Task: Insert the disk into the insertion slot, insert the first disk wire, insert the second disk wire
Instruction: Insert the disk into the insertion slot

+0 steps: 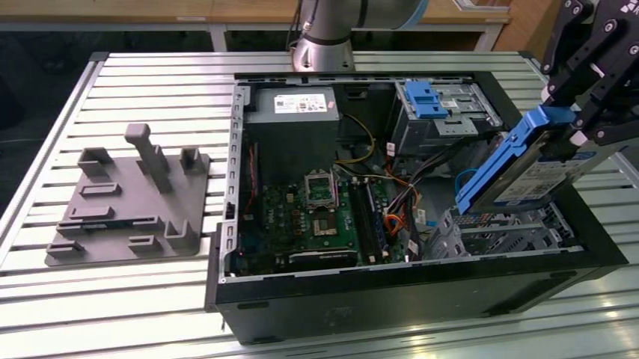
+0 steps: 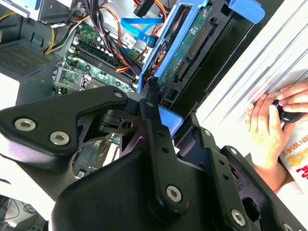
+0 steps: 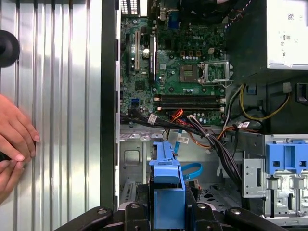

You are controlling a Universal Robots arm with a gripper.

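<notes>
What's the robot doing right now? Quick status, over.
Pincer shut on the disk. Disk tilted above the insertion slot, not in. Person's hand on table beside the case.

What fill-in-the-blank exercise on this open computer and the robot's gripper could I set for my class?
1. The disk is framed by a plastic carrier coloured ___.
2. The gripper holds the disk tilted ___ the insertion slot, not yet inside it.
3. The computer case lies with its side ___, so the green motherboard shows.

Missing words: blue; above; open.
</notes>
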